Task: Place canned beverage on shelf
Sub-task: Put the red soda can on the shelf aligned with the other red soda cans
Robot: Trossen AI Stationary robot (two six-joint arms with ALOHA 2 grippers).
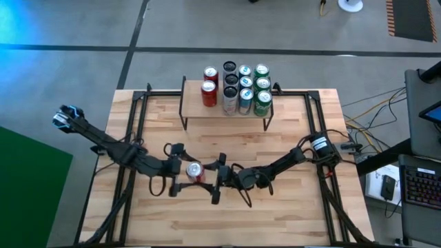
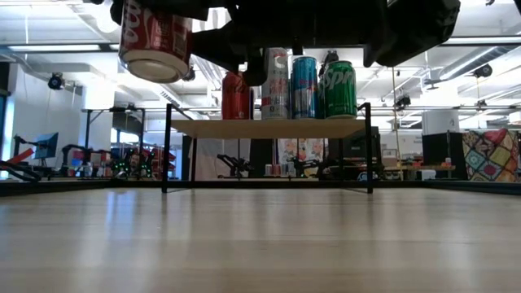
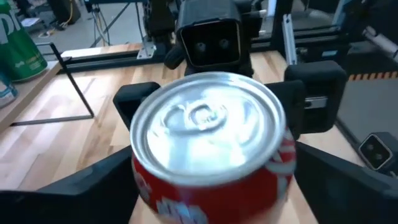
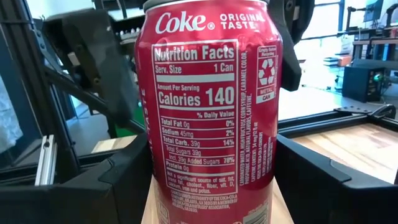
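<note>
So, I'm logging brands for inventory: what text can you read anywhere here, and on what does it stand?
Red Coke can, held between both end effectors above the table:
"Coke ORIGINAL TASTE"
"Nutrition Facts"
"Serv. Size 1 Can"
"Calories 140"
"Total Sugars 39g"
"Sodium 45mg"
Its finer print is too small to read.
Green can on the shelf: "Sprite", partly cut off.
Labels on the other shelf cans are too small or blurred to read.

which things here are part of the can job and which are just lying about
In the job:
- red Coke can, lifted off the table, between both grippers
- left gripper
- right gripper
- shelf, its left part bare

Just about:
- cans already on the shelf
- keyboard beside the table
- cables on the floor
</note>
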